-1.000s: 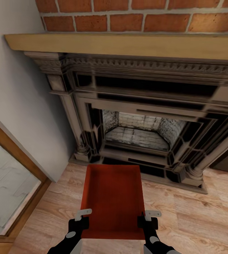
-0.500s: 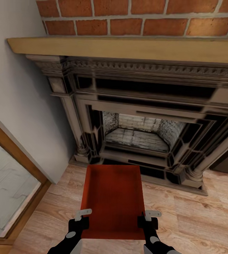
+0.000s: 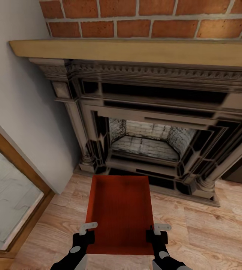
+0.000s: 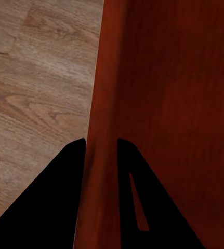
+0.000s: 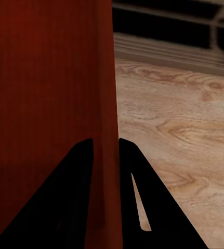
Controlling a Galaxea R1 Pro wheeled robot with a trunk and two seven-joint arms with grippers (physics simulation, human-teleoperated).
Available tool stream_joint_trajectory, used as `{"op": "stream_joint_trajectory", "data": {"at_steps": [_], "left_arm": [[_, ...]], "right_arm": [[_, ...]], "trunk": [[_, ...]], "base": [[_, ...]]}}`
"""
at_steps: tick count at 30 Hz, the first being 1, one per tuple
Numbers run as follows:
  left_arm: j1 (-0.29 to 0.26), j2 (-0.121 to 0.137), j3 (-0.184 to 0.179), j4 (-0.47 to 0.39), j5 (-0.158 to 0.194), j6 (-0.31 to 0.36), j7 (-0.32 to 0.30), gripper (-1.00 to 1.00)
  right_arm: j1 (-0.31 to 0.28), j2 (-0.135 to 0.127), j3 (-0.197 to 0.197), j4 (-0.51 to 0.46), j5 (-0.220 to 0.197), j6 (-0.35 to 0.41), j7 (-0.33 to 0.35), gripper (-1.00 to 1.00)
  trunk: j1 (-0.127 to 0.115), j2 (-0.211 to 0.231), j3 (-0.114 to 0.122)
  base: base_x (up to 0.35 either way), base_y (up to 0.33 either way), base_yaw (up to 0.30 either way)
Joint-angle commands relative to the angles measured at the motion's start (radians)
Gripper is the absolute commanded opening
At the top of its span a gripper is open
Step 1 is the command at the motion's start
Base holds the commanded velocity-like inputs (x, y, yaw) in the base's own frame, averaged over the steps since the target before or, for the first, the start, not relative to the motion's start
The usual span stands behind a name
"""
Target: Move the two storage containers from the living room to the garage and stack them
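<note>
An orange-red storage container (image 3: 119,212) is held level above the light wood-plank floor of the living room, in front of the fireplace. My left gripper (image 3: 86,232) is shut on the container's left wall, and the left wrist view shows that wall (image 4: 102,129) pinched between the two dark fingers (image 4: 65,197). My right gripper (image 3: 155,233) is shut on the right wall, seen in the right wrist view as the wall (image 5: 105,104) between its fingers (image 5: 137,197).
A dark ornate fireplace surround (image 3: 151,112) with a wooden mantel (image 3: 136,50) and red brick (image 3: 143,17) stands straight ahead. A white wall (image 3: 20,112) and a wood-framed glass door (image 3: 12,187) are at the left. Wood-plank floor (image 3: 211,232) lies to the right.
The whole head view has shifted slightly, the fireplace drifting down and right, so the camera moved. The container stays gripped the same way by both hands.
</note>
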Motion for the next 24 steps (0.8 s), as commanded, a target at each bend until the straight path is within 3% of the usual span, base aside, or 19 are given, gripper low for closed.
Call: {"op": "stream_joint_trajectory", "data": {"at_steps": [1, 18, 24], "left_arm": [[0.000, -0.001, -0.017, 0.005, 0.023, 0.030, 0.014, -1.00], [0.000, 0.000, -0.016, 0.005, 0.022, 0.027, 0.013, -1.00], [0.000, 0.000, -0.017, 0.004, 0.022, 0.028, 0.012, -1.00]], "right_arm": [[-0.001, 0.000, 0.057, -0.002, -0.001, -0.011, -0.027, -1.00], [-0.001, 0.000, 0.057, -0.002, -0.001, -0.012, -0.026, -1.00], [-0.001, 0.000, 0.057, -0.002, -0.001, -0.016, -0.028, -1.00]], "trunk": [[0.000, 0.000, -0.001], [0.000, 0.000, -0.001], [0.000, 0.000, -0.001]], "base": [[-0.268, 0.000, 0.000], [-0.331, 0.000, 0.000], [-0.138, 0.000, 0.000]]}}
